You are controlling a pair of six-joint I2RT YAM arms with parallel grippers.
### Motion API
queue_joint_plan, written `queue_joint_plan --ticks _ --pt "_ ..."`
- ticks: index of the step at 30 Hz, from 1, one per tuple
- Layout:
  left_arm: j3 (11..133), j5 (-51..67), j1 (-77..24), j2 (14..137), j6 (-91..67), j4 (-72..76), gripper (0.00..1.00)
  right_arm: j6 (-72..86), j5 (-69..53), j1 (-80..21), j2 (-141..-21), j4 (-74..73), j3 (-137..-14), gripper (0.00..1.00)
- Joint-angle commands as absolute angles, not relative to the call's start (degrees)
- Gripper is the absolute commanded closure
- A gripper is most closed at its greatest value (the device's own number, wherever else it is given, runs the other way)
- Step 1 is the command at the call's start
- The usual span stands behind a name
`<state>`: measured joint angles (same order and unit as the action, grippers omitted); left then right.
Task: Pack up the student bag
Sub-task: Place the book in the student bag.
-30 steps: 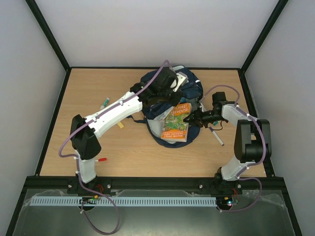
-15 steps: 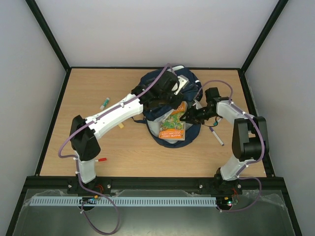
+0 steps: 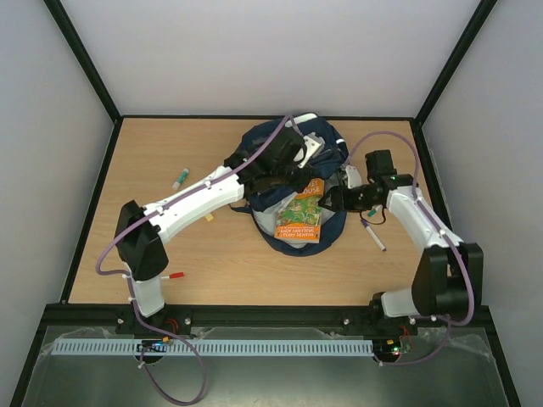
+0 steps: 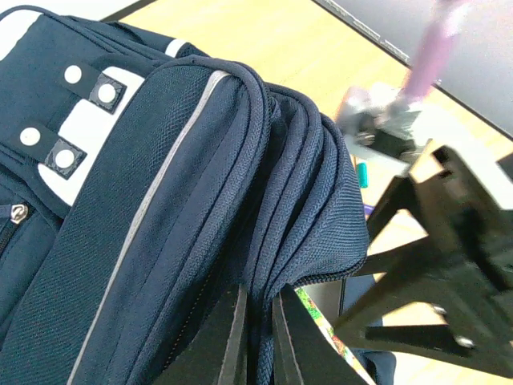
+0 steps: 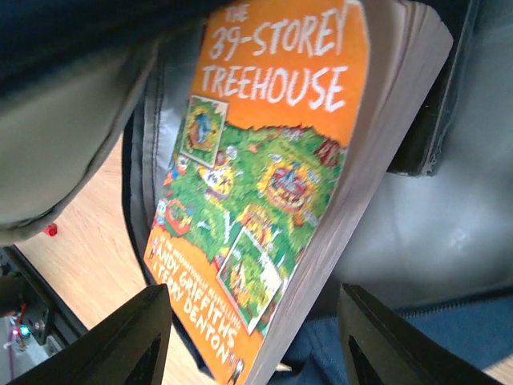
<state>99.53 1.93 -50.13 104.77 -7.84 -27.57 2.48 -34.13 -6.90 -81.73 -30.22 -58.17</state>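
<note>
Bag (image 4: pixel 160 200) looks soft, floppy — best held at its zip rim, where left gripper (image 4: pixel 258 341) pinches it. Right gripper (image 5: pixel 250 309) gapes empty by the book (image 5: pixel 264 184).

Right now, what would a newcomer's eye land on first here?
The bright orange book, The 39-Storey Treehouse, lies partly inside the mouth of the navy student bag at the middle of the table. The left gripper pinches the bag's flap edge, and the right gripper is open, facing the book.

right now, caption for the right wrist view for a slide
Open right pincer framing The 39-Storey Treehouse paperback in the student bag's open mouth
</note>
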Motion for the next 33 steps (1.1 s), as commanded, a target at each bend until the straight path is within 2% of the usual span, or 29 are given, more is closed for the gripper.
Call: queue_joint_plan --ticks 1,5,10,13,16,24,29,33 --pt "99.3 2.5 -50.7 100.4 -7.5 -24.2 0.98 -7.6 -32.3 -7.3 -75.5 -36.9 -55.3 0.44" --pt "98.6 3.2 -50.7 100.0 -7.6 -23.7 0.98 -15.5 -31.5 -7.6 -70.2 -37.5 -50.5 0.45" --pt "99.0 4.4 -50.3 99.8 -7.5 -23.6 0.98 -21.8 -28.6 -10.0 -66.5 -37.2 -49.5 0.54" --pt "99.1 5.3 -49.8 99.5 -7.7 -23.6 0.98 -26.5 -24.8 -13.9 -64.1 -35.7 -47.2 0.58" --pt "98.7 6.1 -49.2 99.2 -7.9 -23.5 0.98 -29.1 -15.8 -20.8 -61.5 -31.4 -43.7 0.61" --pt "98.3 7.0 -48.7 99.0 -8.5 -23.4 0.98 -35.2 4.5 -37.9 -61.7 -21.9 -40.9 0.57" --pt "98.5 7.6 -48.4 99.0 -8.7 -23.3 0.98 -38.7 14.2 -44.4 -64.2 -15.4 -38.0 0.54" --pt "98.5 8.1 -48.4 99.0 -8.9 -23.4 0.98 -39.6 16.6 -47.0 -66.0 -12.7 -36.9 0.52"
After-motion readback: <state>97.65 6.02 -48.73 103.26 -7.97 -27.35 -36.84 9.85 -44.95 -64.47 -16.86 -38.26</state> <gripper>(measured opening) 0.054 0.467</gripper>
